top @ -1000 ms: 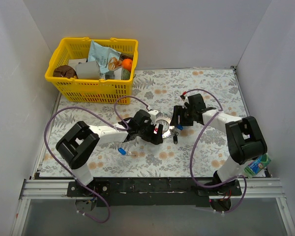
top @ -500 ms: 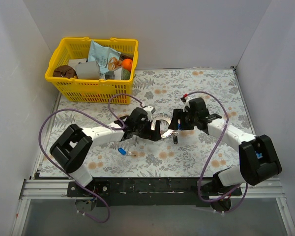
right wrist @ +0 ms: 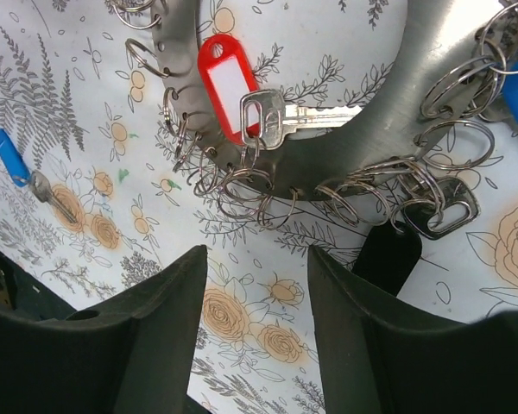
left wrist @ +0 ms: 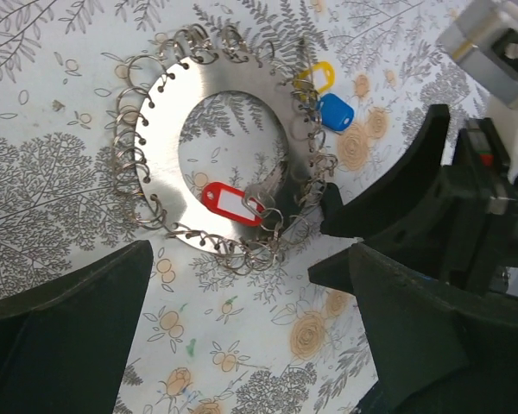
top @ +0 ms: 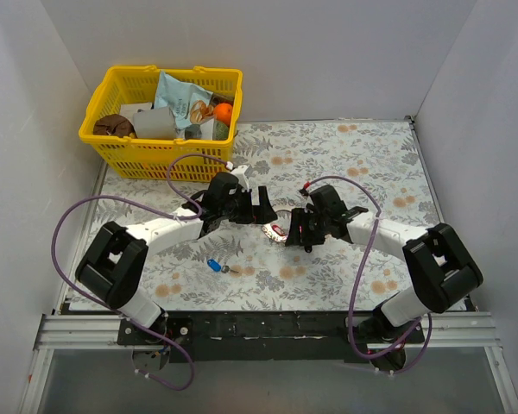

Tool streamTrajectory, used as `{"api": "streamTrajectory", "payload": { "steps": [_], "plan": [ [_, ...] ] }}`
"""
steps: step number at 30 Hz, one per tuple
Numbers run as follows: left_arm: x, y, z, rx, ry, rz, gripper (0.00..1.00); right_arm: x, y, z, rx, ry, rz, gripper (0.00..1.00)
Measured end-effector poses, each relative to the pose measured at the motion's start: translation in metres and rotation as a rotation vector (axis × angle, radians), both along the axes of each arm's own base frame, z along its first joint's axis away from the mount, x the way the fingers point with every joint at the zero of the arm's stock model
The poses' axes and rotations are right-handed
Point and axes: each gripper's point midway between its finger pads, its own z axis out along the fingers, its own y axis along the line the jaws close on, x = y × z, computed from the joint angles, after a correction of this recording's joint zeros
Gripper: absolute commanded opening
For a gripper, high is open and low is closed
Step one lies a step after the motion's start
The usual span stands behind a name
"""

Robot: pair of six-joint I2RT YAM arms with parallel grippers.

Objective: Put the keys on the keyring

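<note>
1. Where the top view looks down on the keyring point(top: 268, 227), both wrists crowd over it and only a sliver of silver rim shows. The wrist views show it lying on the floral worktop point(top: 363, 164), midway between the arms.
2. The right wrist view cuts the ring off at top and right, and a blue cap at that view's right edge is only partly in frame. A dark piece point(right wrist: 388, 255) just below the rim cannot be identified.
3. A red-tagged key point(left wrist: 230, 203) lies across the ring's band, its head among the small split rings point(left wrist: 134, 185) lining the rim. Whether it is threaded onto one cannot be told. A blue tag point(left wrist: 335, 112) and a yellow tag point(left wrist: 316, 76) sit together at the rim.
4. Left pincer point(left wrist: 242, 345): fingers spread wide, nothing between them, set just short of the ring.
5. Right pincer point(right wrist: 259, 345): fingers apart by a narrower gap, gripping nothing, just beside the rim.
6. The pincers face each other across the ring, with little room between them. Both stand well away from the white walls on three sides.
7. A loose blue-tagged key point(top: 214, 266) lies nearer the arm bases, apart from the ring.
8. A filled yellow basket point(top: 160, 159) sits at the far left corner, well apart.
</note>
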Motion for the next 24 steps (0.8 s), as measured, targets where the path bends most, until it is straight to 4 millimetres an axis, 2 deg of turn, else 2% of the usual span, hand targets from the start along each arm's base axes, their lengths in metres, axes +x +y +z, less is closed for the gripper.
{"api": "streamTrajectory", "payload": {
  "steps": [5,7,15,24],
  "plan": [
    [-0.005,-0.006,0.009,-0.042,-0.013,-0.036,0.98,0.001,0.0,-0.004,-0.005,0.014,-0.015,0.5],
    [-0.008,-0.007,0.009,-0.047,-0.007,-0.051,0.98,0.003,0.001,-0.005,-0.003,0.011,-0.02,0.42],
    [-0.015,-0.012,0.011,-0.067,0.005,-0.097,0.98,0.005,0.002,-0.017,-0.013,0.029,-0.032,0.39],
    [-0.018,-0.013,0.012,-0.073,0.005,-0.118,0.98,0.011,0.005,-0.018,-0.006,0.016,-0.043,0.38]
  ]
}}
